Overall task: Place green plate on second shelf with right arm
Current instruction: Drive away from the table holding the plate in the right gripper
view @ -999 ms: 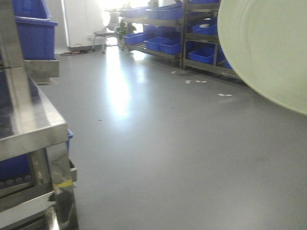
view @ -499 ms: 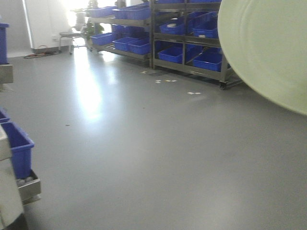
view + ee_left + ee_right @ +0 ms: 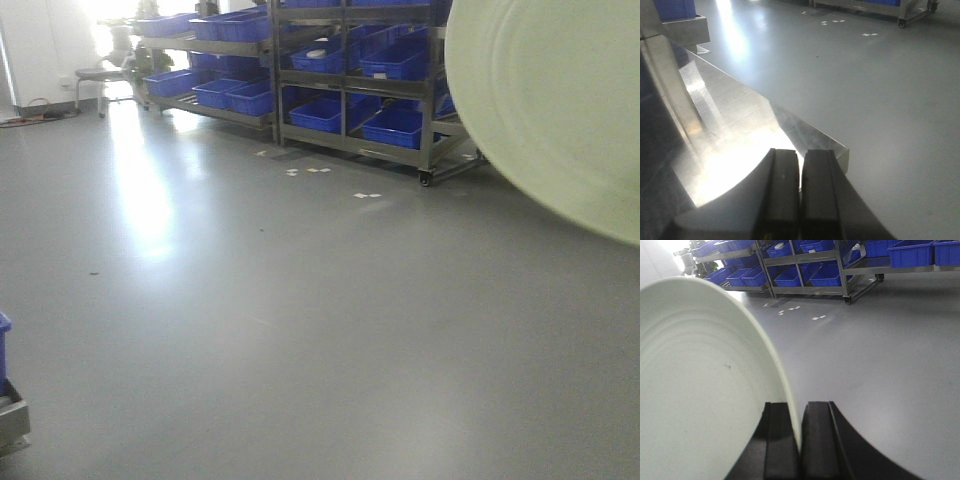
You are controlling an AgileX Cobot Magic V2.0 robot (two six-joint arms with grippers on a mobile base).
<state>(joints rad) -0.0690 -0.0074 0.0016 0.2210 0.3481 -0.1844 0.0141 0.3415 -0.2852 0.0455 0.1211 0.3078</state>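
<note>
Pinches the rim of the green plate (image 3: 705, 380) between the right fingers (image 3: 782, 435), holding it aloft over grey floor (image 3: 300, 320), well apart from the racks (image 3: 276, 70) of blue bins (image 3: 395, 125). Holds the left fingers (image 3: 782, 190) pressed together, empty, above the steel desk (image 3: 740, 110).

A smooth, glossy grey floor (image 3: 300, 340) fills most of the front view. Far back at 12 o'clock stand grey metal shelving racks (image 3: 277, 90) loaded with shallow blue plastic bins (image 3: 395, 125). The nearest rack rides on a small dark caster (image 3: 425, 180). Small white tape marks (image 3: 367, 195) dot the floor just before the racks. At 10 o'clock a plain white wall (image 3: 40, 45) is washed in strong light, which throws a bright glare streak (image 3: 140, 200) across the floor. In the left wrist view, a polished stainless-steel shelf top (image 3: 740, 115) stretches from 6 towards 10 o'clock.
</note>
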